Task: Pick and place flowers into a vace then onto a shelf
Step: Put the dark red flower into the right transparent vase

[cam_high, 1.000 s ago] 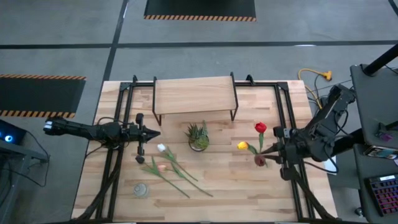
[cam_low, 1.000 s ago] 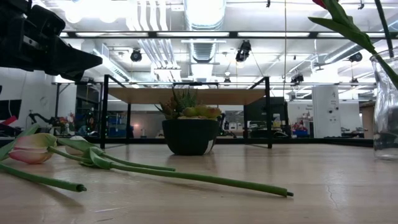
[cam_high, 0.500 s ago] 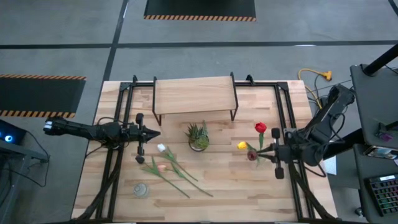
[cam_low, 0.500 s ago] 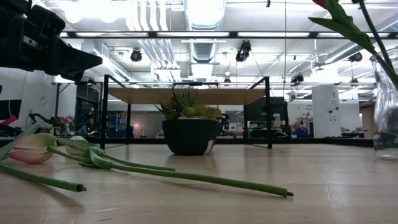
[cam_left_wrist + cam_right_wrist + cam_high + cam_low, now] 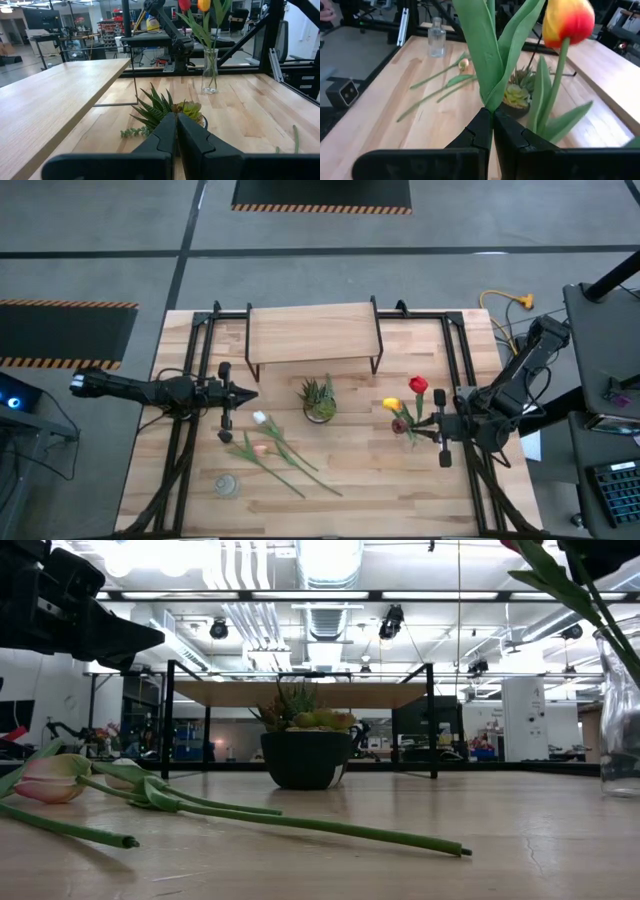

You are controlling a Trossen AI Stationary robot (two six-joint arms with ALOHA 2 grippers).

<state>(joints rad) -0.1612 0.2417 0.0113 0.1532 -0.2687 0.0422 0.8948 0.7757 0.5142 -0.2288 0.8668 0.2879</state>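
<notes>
— What sort of place is this?
— A robotics lab or workshop hall. The slatted light-wood table point(image 5: 350, 470) stands on a grey concrete floor point(image 5: 120, 240) marked with black-and-yellow hazard-striped mats point(image 5: 322, 194).
— And overhead?
— Exposed silver ventilation ducts point(image 5: 325, 615) and long strip lights point(image 5: 500, 595), with cluttered workbenches point(image 5: 115, 30) beyond the table's far edge.

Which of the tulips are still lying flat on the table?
The white tulip and the pink tulip, lying left of the potted plant. The red tulip and yellow tulip stand upright instead.
</notes>
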